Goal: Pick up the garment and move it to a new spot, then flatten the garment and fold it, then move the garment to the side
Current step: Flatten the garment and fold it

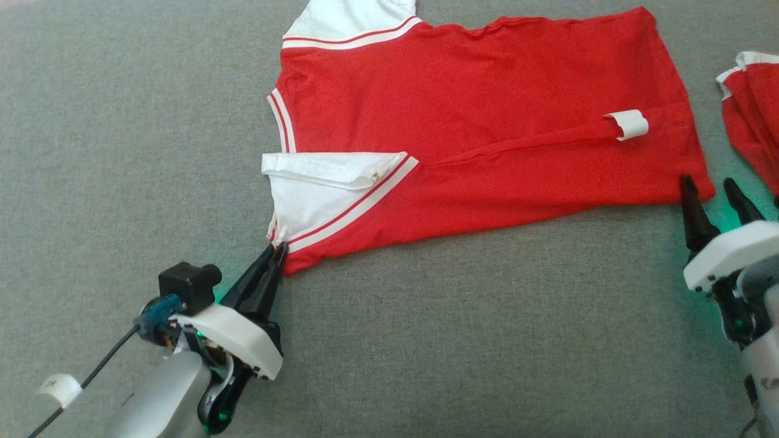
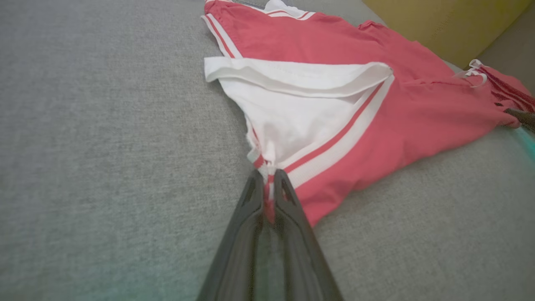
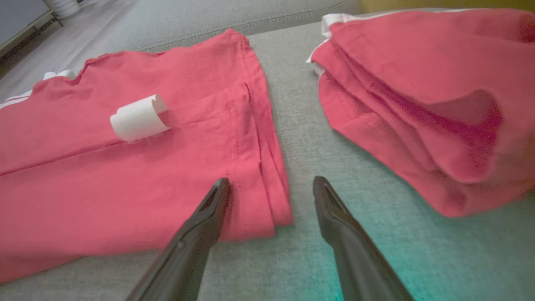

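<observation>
A red garment point(image 1: 475, 109) with white sleeves and white stripes lies spread on the grey cloth surface, a white label point(image 1: 630, 123) curling up near its right hem. My left gripper point(image 1: 277, 252) is shut on the garment's near left corner, by the white sleeve; in the left wrist view the fingers point(image 2: 267, 179) pinch the striped edge of the garment point(image 2: 355, 108). My right gripper point(image 1: 712, 188) stands open at the near right hem corner. In the right wrist view one finger lies over the garment's point(image 3: 125, 175) hem and the other over bare cloth, gripper point(image 3: 271, 184) holding nothing.
A second red garment point(image 1: 751, 115) lies bunched at the right edge, close to my right gripper, and it also shows as a folded heap point(image 3: 426, 100). The grey surface point(image 1: 122, 121) stretches wide to the left and in front. A yellow cushion lies behind.
</observation>
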Available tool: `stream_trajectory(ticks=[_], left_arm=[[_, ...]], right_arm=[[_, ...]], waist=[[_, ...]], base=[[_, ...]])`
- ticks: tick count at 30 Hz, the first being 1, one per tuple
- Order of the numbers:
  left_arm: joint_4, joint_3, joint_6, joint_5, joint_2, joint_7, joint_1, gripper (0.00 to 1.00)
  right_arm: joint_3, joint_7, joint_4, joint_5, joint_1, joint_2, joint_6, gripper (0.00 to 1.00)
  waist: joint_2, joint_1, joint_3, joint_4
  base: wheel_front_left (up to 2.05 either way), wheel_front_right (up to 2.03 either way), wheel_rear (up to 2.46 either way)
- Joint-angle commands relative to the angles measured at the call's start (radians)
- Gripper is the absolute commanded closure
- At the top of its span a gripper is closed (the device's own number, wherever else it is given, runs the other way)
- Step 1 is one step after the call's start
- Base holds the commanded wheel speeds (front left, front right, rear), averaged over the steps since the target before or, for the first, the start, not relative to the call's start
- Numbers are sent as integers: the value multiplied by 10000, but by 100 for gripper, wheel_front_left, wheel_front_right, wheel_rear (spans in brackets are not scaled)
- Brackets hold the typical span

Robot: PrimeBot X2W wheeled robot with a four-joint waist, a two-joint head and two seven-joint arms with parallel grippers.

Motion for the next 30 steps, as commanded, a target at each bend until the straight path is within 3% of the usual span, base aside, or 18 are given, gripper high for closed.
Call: stream_trajectory(ticks=[1,3,5,18,30], left_arm=[[-208,304,-9,110,426,-11,-207,100],[-272,298,-5,148,501,10,-280,100],[-319,308,7,161,549,13,-341,100],[-803,295,326,119,1039,2,488,100],[-2691,83,1187,-39,1706,303,2699,100]], right_arm=[[151,46,-135,-19,-170,-162,67,0],[278,335,90,75,-316,-135,67,2],[415,613,242,304,-427,-100,67,98],[1007,569,-395,1330,620,-716,67,100],[798,944,-2032,2100,3513,-1549,67,100]], waist=[[0,-1,30,30],[0,-1,55,59],[0,-1,63,79],[0,-1,-701,22],[0,-1,-1785,32]], base=[[0,0,0],[0,0,0],[0,0,0],[0,0,0],[0,0,0]])
